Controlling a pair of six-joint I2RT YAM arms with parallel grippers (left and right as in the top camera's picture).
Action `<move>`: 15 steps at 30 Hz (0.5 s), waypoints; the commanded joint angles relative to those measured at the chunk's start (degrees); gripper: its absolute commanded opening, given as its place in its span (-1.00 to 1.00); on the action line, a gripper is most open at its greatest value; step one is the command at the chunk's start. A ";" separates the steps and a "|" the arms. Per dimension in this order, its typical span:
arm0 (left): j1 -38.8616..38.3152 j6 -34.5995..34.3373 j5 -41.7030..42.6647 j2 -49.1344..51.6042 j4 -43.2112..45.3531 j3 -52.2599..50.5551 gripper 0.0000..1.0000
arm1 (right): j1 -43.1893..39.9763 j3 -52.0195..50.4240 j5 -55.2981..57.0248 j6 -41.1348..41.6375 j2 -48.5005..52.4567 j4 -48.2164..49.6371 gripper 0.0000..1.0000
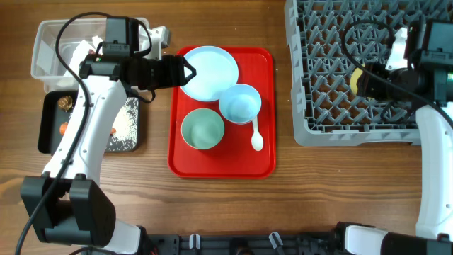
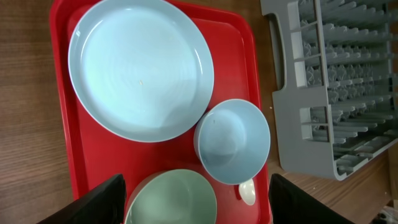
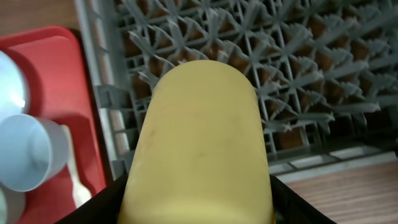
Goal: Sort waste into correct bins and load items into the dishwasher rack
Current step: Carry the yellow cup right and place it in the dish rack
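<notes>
Over the front part of the grey rack [image 1: 333, 106], my right claw [image 1: 369, 81] is clamped on the yellow cup [image 3: 199, 137]. Wrist cam: the cup fills the gap, one finger on each flank, pegs right below. Can't tell if the cup touches the pegs.

Left claw [image 1: 187, 71] sits above the top-left edge of the red tray [image 1: 219, 166], at the rim of the plate [image 1: 210, 71]. Its fingers [image 2: 99, 199] are well apart, holding nothing and touching nothing that I can see. The wrist cam looks down between them at the dishes.

On the red tray:
- plate at the top, bare
- pale blue bowl [image 1: 241, 103] just beside the plate's lower right rim
- mint bowl [image 1: 203, 129] below the plate, close to the blue one
- white spoon [image 1: 256, 137] right of the mint bowl, handle running up under the blue bowl's edge

Clear tub [image 1: 49, 42] sits top left on the surface [image 1: 283, 198], white material inside. Black tray [image 1: 49, 134] is just below it, partly under my left arm, with white rice [image 1: 127, 122] scattered on its right side and small brown and orange bits at its left.
</notes>
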 commanded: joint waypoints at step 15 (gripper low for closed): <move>-0.15 0.50 -2.69 -0.42 -1.22 0.42 0.46 | -0.22 0.70 -3.65 1.53 10.21 -4.76 -0.20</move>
